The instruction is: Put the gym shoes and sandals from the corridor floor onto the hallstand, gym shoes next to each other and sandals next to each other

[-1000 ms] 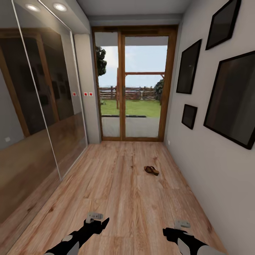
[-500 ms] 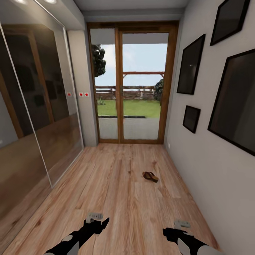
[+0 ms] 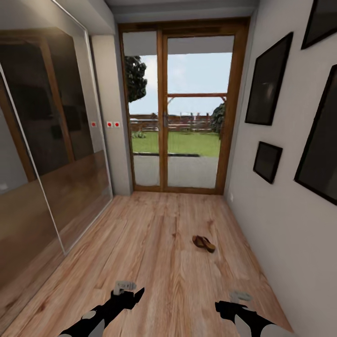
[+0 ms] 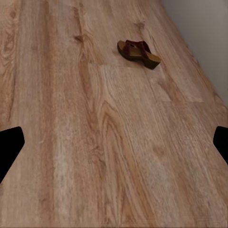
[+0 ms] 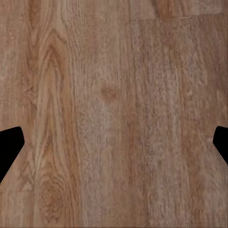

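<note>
Wood-plank floor (image 3: 154, 243) runs down a narrow corridor to a glass door (image 3: 180, 112). One sandal (image 3: 203, 243) lies alone on it, near the right-hand wall, well ahead of both arms. Left gripper (image 3: 133, 296) and right gripper (image 3: 223, 306) hover low, both spread wide and empty.

Head view down-corridor — wrists floorward, shared sandal (image 3: 203, 243)

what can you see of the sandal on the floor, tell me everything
One sandal lies alone on the corridor floor, ahead of the robot and nearer the right-hand wall. The left wrist view shows dark reddish-brown straps that look like leather over a tan sole that thickens toward one end. It rests sole down, upright, angled across the planks, touching only the floor.
</note>
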